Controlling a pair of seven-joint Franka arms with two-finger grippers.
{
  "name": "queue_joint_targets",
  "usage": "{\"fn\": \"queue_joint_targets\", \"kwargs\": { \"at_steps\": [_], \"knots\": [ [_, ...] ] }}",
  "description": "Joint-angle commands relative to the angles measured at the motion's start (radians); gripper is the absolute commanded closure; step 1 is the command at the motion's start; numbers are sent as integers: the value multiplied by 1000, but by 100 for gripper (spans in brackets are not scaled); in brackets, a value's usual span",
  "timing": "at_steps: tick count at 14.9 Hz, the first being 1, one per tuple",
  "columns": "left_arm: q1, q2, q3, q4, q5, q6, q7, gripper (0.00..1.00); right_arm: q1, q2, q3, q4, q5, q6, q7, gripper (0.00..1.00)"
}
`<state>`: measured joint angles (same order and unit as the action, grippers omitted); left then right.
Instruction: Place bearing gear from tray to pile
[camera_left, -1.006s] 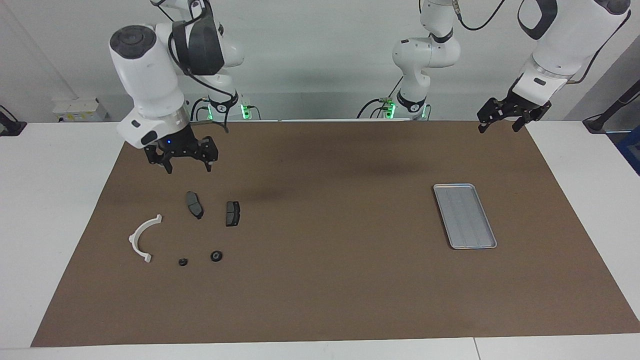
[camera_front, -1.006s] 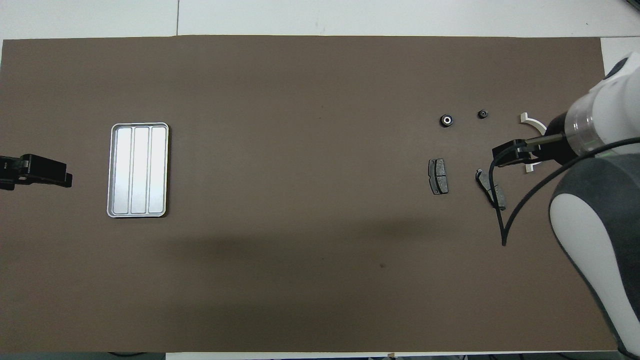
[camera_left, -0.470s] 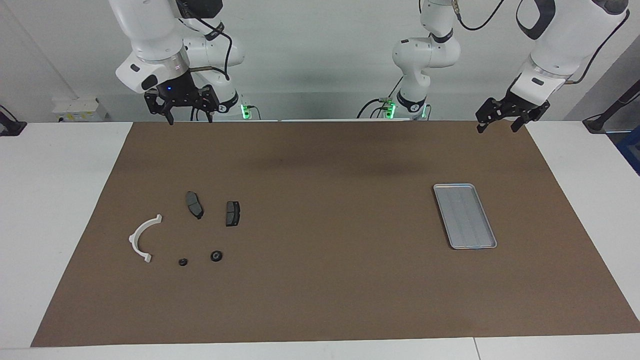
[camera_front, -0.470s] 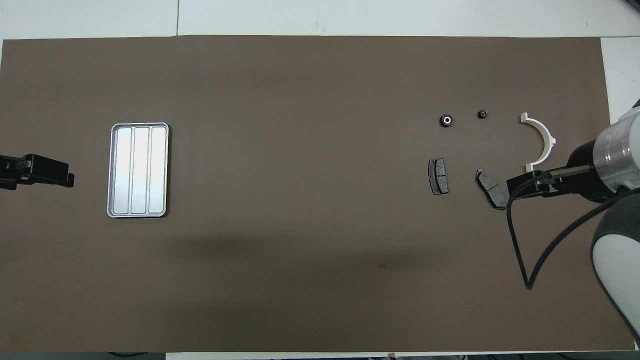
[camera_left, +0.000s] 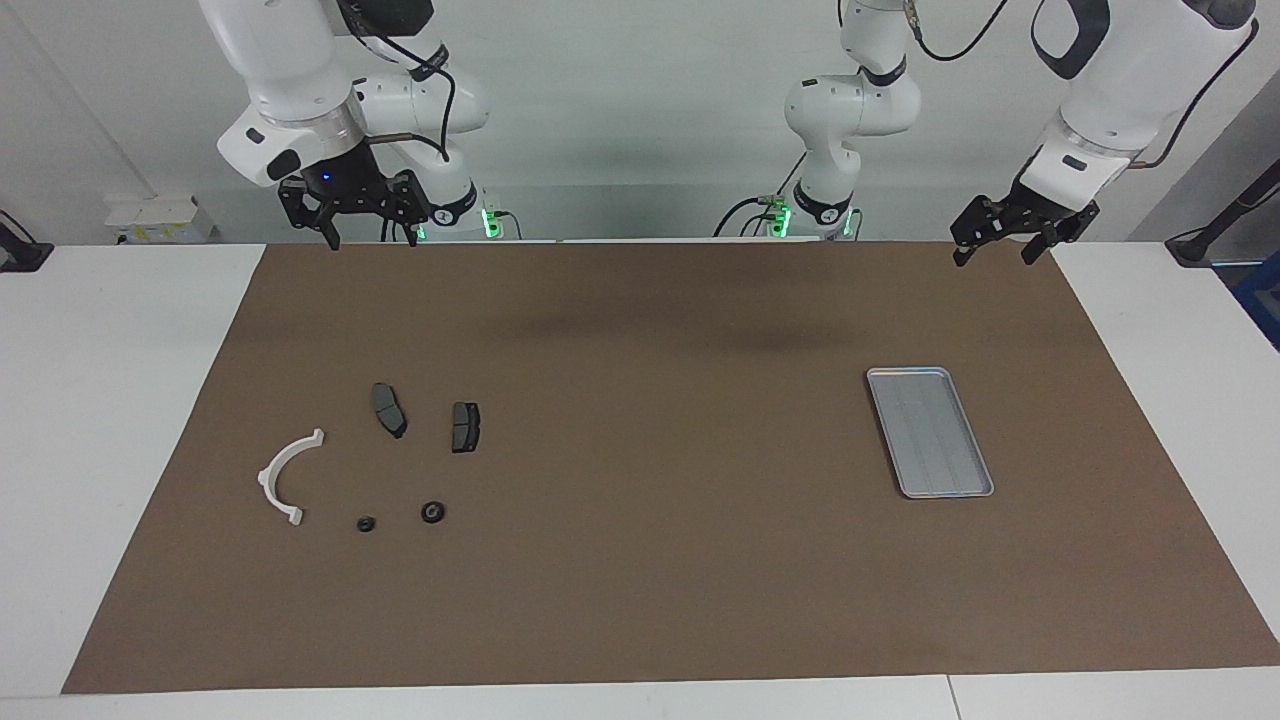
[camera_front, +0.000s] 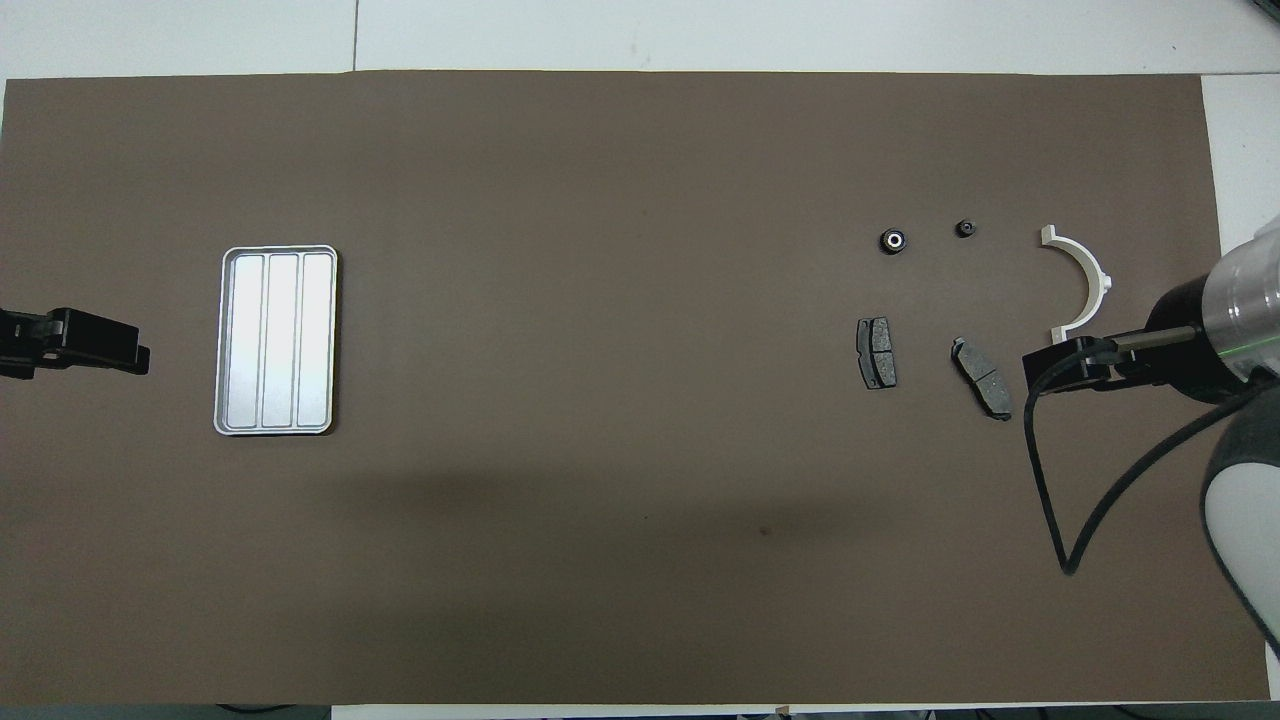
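Brown mat (camera_left: 640, 560): both grippers (left (camera_left: 1006, 240), right (camera_left: 362, 225)) hang spread, holding nothing.

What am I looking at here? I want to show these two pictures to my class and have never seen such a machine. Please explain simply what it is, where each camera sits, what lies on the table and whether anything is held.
These are two white robot arms, each ending in a two-finger gripper. One picture faces the robots from across the table; the other looks down from above their end.

On the brown mat lies an empty metal tray toward the left arm's end. Toward the right arm's end lie a white plastic arc, two dark brake-pad-like pieces and two small round black parts.

The right gripper and the left gripper both hang open and empty above opposite ends of the mat. Nothing is held.
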<state>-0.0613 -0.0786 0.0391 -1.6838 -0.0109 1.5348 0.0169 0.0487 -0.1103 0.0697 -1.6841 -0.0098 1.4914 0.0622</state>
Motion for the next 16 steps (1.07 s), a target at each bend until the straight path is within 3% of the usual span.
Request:
{"fn": "queue_joint_targets", "kwargs": {
  "at_steps": [1, 16],
  "knots": [
    [-20, -32, 5, -36, 14, 19, 8, 0, -7, 0, 2, 27, 31, 9, 5, 0],
    [-21, -32, 5, -39, 14, 31, 8, 0, -7, -11, -8, 40, 30, 3, 7, 0]
  ]
}}
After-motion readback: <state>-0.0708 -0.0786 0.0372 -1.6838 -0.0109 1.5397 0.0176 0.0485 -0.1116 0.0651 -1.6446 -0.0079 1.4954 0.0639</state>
